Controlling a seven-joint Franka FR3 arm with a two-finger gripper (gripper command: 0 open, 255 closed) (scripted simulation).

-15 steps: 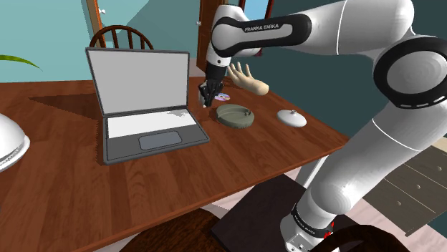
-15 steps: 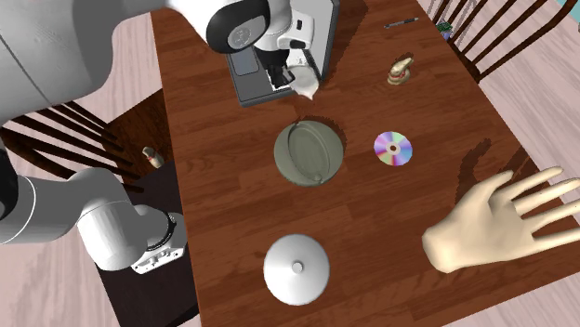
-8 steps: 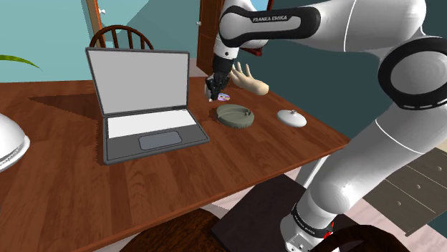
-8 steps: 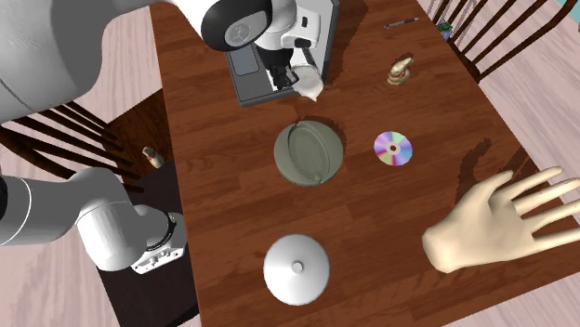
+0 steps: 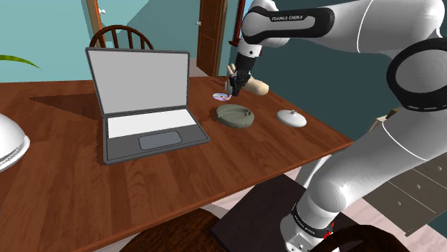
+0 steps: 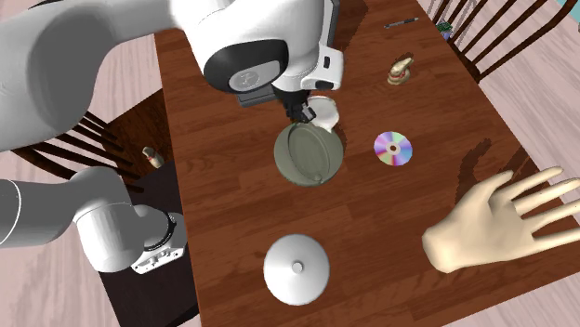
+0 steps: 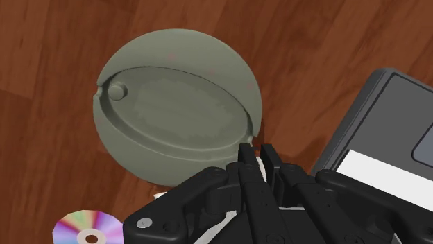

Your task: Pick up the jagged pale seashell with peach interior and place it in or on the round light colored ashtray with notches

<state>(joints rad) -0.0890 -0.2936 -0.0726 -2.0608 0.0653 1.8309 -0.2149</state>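
The seashell [image 6: 324,113] is a pale, jagged piece, and my black gripper [image 6: 304,113] is shut on it, holding it in the air. It hangs just above the ashtray's edge on the laptop side. The ashtray [image 6: 309,156] is a round grey-green dish with notches in its rim, lying on the wooden table. From the shoulder view my gripper [image 5: 233,88] is above and slightly behind the ashtray [image 5: 235,116]. In the wrist view the fingers [image 7: 244,161] stand close together over the rim of the ashtray [image 7: 173,104], with a white sliver of shell between them.
An open laptop [image 5: 147,107] stands at the shoulder view's left of the ashtray. A shiny CD [image 6: 392,147], a white domed lid [image 6: 296,268], a model hand [image 6: 507,218] and a small figurine [image 6: 401,71] lie around it. Chairs stand by the table.
My gripper has carried the shell away from the laptop's corner to the ashtray's rim, moving towards the shoulder view's right. The rest has stayed put.
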